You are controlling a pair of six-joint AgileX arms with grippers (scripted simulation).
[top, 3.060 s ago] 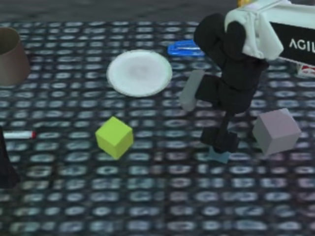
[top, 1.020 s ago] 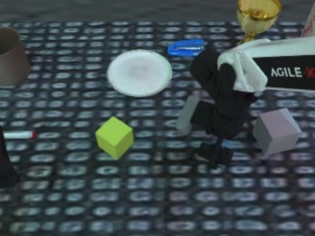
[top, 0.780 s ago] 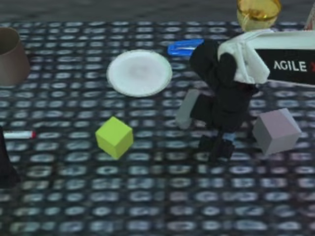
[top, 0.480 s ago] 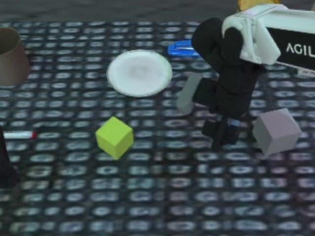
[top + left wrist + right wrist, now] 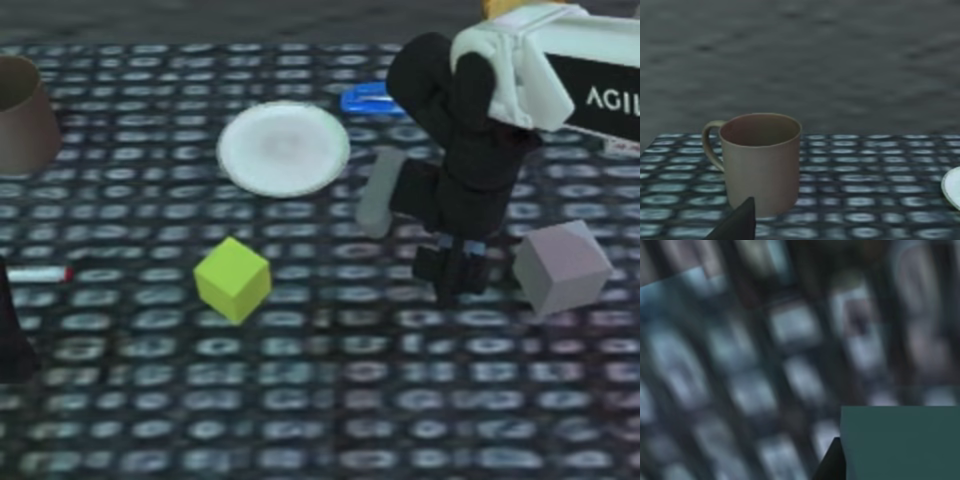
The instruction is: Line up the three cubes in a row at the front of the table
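Observation:
My right gripper (image 5: 452, 272) hangs above the table (image 5: 330, 400), right of centre, shut on the small dull blue cube (image 5: 900, 442); in the top view only slivers of that cube show between the black fingers. The yellow-green cube (image 5: 232, 279) rests left of centre. The pale grey cube (image 5: 560, 266) sits just right of the right gripper, apart from it. My left gripper (image 5: 10, 340) stays parked at the table's left edge, one fingertip (image 5: 737, 225) showing and nothing held.
A white plate (image 5: 283, 148) lies behind the yellow-green cube. A blue stapler (image 5: 368, 98) sits at the back, partly under the right arm. A brown mug (image 5: 22, 115) stands back left, and a red-tipped marker (image 5: 38, 274) lies at the left edge.
The right gripper closed on the blue cube and lifted it off the table. Over the last second it has hardly moved. The other cubes have not moved.

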